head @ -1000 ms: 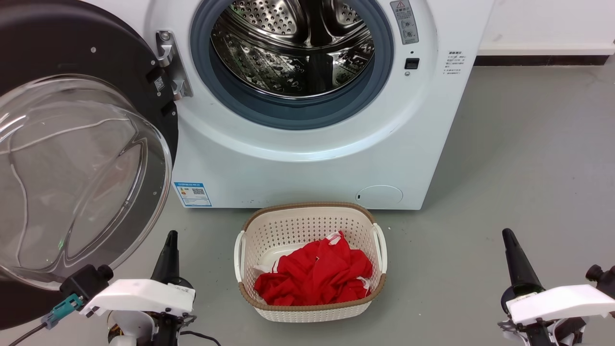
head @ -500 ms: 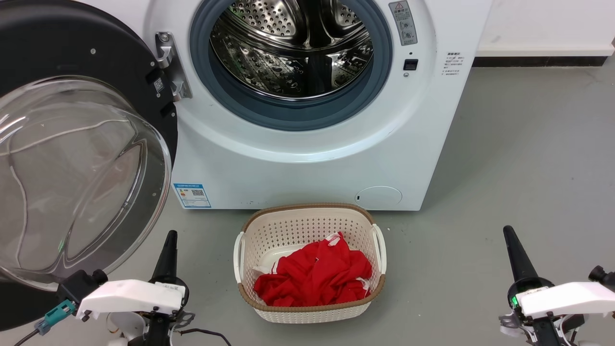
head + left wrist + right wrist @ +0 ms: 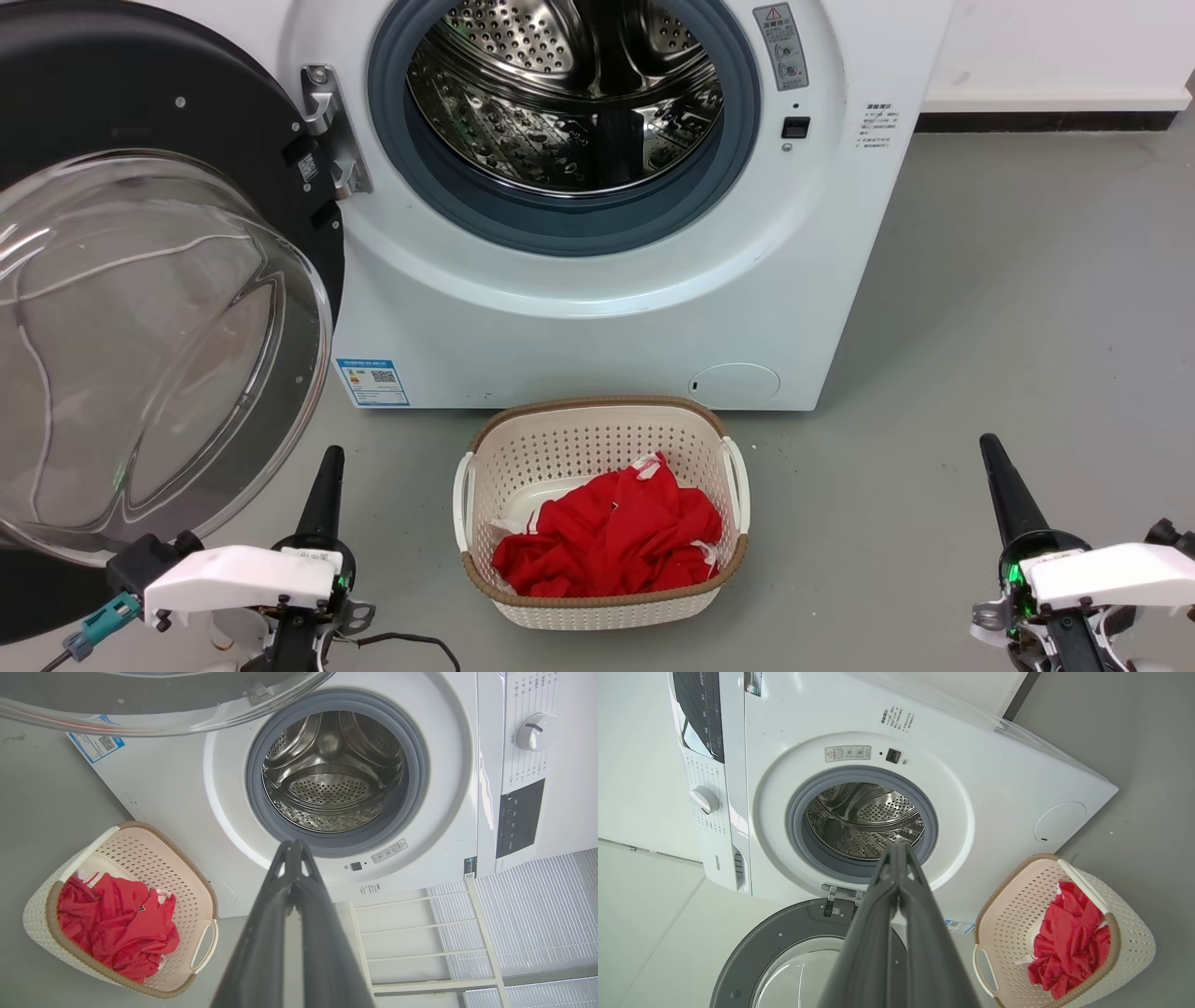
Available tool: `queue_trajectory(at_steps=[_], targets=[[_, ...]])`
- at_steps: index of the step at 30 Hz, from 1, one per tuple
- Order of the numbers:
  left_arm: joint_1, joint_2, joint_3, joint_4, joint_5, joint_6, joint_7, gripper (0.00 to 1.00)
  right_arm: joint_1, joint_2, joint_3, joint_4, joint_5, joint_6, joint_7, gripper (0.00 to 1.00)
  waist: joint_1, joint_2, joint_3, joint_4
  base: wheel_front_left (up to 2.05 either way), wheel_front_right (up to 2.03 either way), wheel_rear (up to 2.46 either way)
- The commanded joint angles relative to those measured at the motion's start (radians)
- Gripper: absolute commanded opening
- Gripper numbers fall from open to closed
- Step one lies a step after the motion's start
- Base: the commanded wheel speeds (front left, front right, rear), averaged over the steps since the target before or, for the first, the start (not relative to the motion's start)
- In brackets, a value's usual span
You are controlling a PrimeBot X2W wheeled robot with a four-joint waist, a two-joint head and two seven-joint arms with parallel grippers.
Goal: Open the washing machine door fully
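Note:
The white washing machine (image 3: pixel 597 308) fills the upper head view, its steel drum (image 3: pixel 569 93) exposed inside the blue-grey gasket. The washing machine door (image 3: pixel 140 336) is swung wide to the left on its hinge (image 3: pixel 327 131), its clear glass bowl bulging toward me. My left gripper (image 3: pixel 330 457) is shut and empty at the lower left, just right of the door's lower edge and apart from it. Low at the right, away from the machine, my right gripper (image 3: pixel 988 446) is shut and holds nothing. The wrist views show the fingertips of the left gripper (image 3: pixel 293 845) and of the right gripper (image 3: pixel 898 848) pressed together before the drum.
A cream laundry basket (image 3: pixel 485 485) with red cloth (image 3: pixel 611 537) stands on the grey floor in front of the machine, between my arms. A white wall with a dark baseboard (image 3: pixel 1046 119) runs behind at the right. A white rack (image 3: pixel 420 938) stands beside the machine in the left wrist view.
Both grippers have turned slightly in place. The view has shifted a little; door and basket stay as they were.

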Motion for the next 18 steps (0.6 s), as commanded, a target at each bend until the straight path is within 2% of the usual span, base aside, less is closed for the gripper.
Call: queue_trajectory(at_steps=[1, 18], targets=[[-0.004, -0.001, 0.005, -0.009, -0.027, -0.01, 0.008, 0.0, -0.021, -0.006, -0.004, -0.001, 0.027, 0.0, 0.004, 0.0, -0.0001, 0.0, 0.0, 0.0, 0.0, 0.0, 0.0], [0.0, -0.009, 0.026, -0.008, -0.173, -0.027, 0.045, 0.0, -0.035, -0.004, -0.014, 0.021, 0.176, 0.0, 0.031, 0.0, -0.0001, 0.0, -0.004, -0.003, 0.0, 0.0, 0.0]])
